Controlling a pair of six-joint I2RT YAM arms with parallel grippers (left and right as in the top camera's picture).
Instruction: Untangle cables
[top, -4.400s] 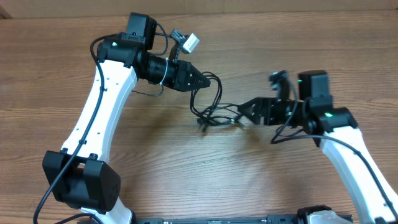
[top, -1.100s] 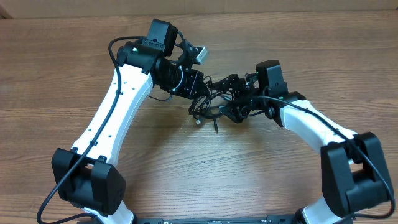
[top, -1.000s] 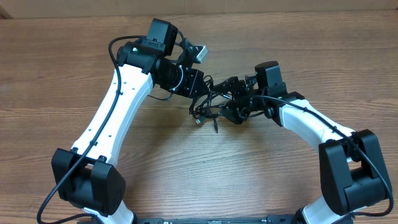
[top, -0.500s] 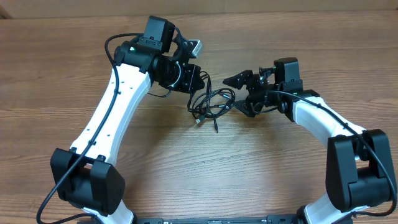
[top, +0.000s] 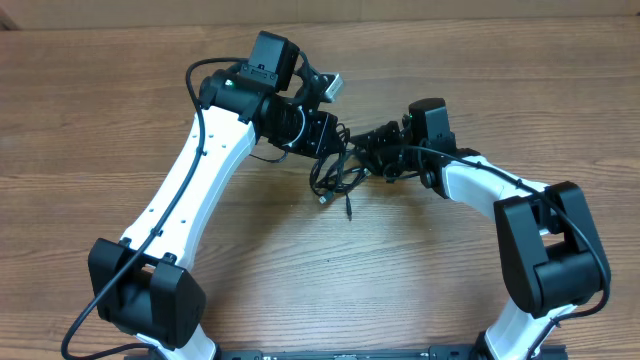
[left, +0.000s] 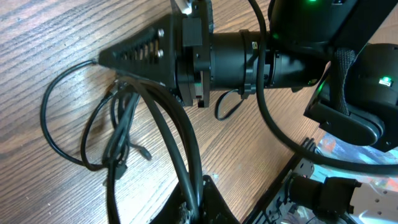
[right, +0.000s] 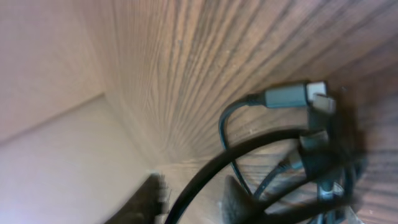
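Note:
The cables (top: 336, 180) are a loose bundle of thin black cords lying mid-table between my two arms. My left gripper (top: 335, 138) sits over the bundle's top. In the left wrist view it (left: 199, 202) is shut on two black strands that run up into the tangle (left: 118, 143). My right gripper (top: 368, 150) reaches in from the right, its black tip (left: 102, 59) against a loop. In the blurred right wrist view its jaws (right: 196, 202) stand apart with one strand passing between them, gaps on both sides. A silvery plug (right: 286, 96) lies beyond.
The wooden table (top: 120, 120) runs in every direction round the bundle. A tan wall (top: 450, 10) borders the far edge. My two arms nearly touch over the cables, and the right forearm (top: 480, 185) slants down to the right.
My right gripper has swung back left into the bundle and its jaws have narrowed round a strand. The left arm has shifted slightly right, still holding its strands.

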